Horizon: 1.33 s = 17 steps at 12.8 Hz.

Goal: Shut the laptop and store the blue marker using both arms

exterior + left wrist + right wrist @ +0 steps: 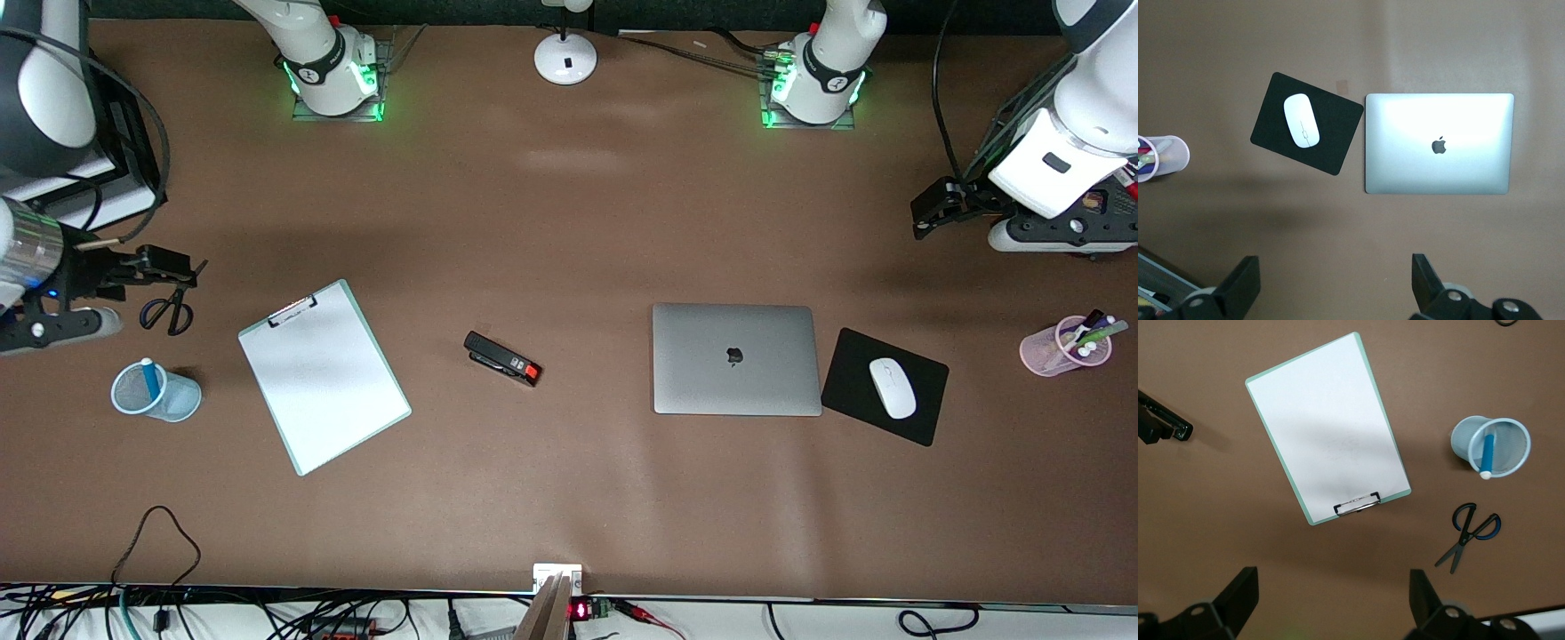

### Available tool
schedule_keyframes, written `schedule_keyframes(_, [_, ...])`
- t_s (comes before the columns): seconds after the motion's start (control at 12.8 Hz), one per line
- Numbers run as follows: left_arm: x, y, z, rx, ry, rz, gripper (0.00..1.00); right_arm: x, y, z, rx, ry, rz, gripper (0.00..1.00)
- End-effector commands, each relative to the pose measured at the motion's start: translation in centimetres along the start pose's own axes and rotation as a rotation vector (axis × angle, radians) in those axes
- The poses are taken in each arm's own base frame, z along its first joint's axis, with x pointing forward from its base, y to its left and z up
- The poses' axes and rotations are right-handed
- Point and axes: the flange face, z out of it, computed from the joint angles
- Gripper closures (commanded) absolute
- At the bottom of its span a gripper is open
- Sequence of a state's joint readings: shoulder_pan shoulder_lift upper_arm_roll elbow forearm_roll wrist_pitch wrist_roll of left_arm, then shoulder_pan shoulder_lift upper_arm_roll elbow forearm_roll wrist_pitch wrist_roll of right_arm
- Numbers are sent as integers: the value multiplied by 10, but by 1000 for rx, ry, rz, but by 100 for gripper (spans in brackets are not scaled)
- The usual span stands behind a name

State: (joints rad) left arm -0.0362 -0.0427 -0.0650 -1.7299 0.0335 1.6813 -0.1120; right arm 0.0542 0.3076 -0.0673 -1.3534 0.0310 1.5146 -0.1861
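Note:
The laptop (pixel 734 358) lies closed and flat, lid up with the dark apple logo showing; it also shows in the left wrist view (pixel 1438 143). The blue marker (pixel 149 378) stands in a light blue mesh cup (pixel 182 400) near the right arm's end, white end down in the right wrist view (pixel 1486 455). My left gripper (pixel 925 213) is open and empty, raised over bare table at the left arm's end (pixel 1336 283). My right gripper (pixel 191 267) is open and empty, raised over the scissors (pixel 169 311); its own view shows it too (pixel 1335 600).
A white clipboard (pixel 324 373) and a black stapler (pixel 502 358) lie mid-table. A white mouse (pixel 892 388) sits on a black pad (pixel 853 373) beside the laptop. A pink cup (pixel 1053 351) holds pens. A white lamp base (pixel 565 58) stands between the arm bases.

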Motion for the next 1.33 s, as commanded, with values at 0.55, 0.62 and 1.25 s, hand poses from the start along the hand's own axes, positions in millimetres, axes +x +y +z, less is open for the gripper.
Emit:
schedule_keyframes(0.55, [1,3,-11,18,0,28,0,-48,18,-65,-23,66,172,0])
schedule_keyframes(0.62, [1,2,-11,18,-1,27,0,-51,14,-64,-20,45,185,0])
schedule_keyframes(1.25, [-4,-1,-11,20,-32,23,0,-104,-24,-60,-22,147,132,0])
